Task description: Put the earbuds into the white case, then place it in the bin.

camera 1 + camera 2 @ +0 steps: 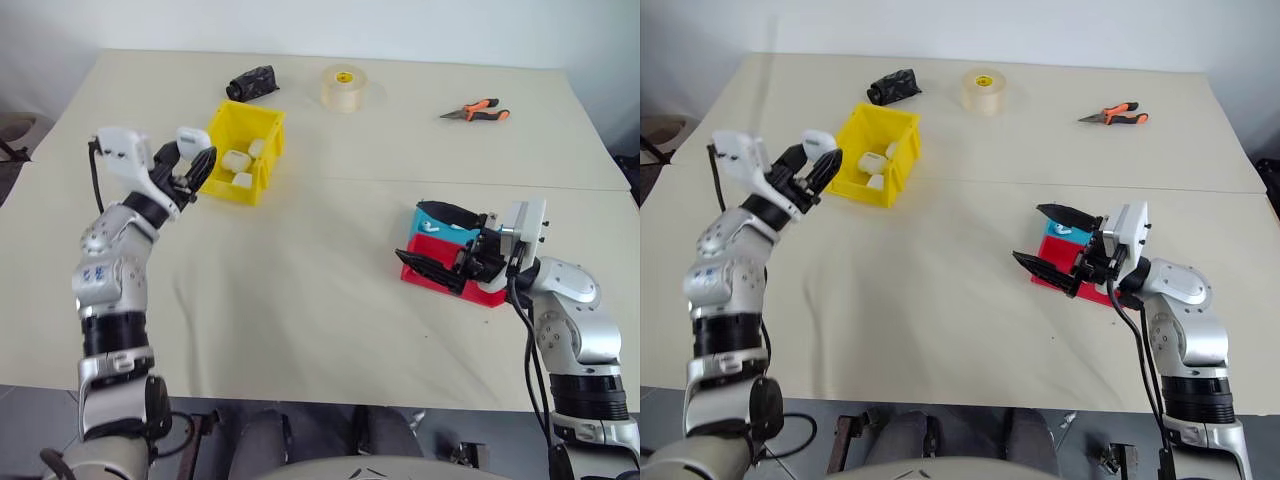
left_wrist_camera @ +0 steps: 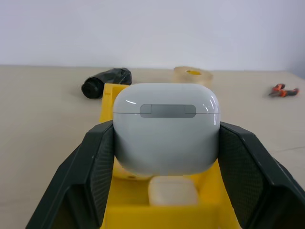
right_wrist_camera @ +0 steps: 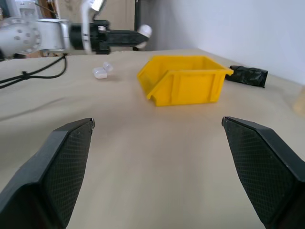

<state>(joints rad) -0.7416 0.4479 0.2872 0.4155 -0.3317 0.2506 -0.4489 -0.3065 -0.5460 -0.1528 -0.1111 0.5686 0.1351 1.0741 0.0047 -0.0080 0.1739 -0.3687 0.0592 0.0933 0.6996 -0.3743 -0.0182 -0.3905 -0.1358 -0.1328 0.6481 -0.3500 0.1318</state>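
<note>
On the wide tabletop (image 1: 300, 300) the yellow bin (image 1: 262, 160) stands at the robot's left, with several white cases already lying inside. It looks like light, stiff plastic that would slide if nudged. Just beside its near-left wall the left hand (image 1: 194, 160) is clamped on the white case (image 2: 166, 128), fingers pressing its two flanks, lid shut. The case seems hard, glossy and slippery, so a flank grip below the lid seam suits it best. The right hand (image 1: 1058, 246) hangs with fingers spread wide, empty, by the red tray (image 1: 1052, 275).

Silver jointed arms, black cables, textured black gripper fingers (image 2: 90, 181)
</note>
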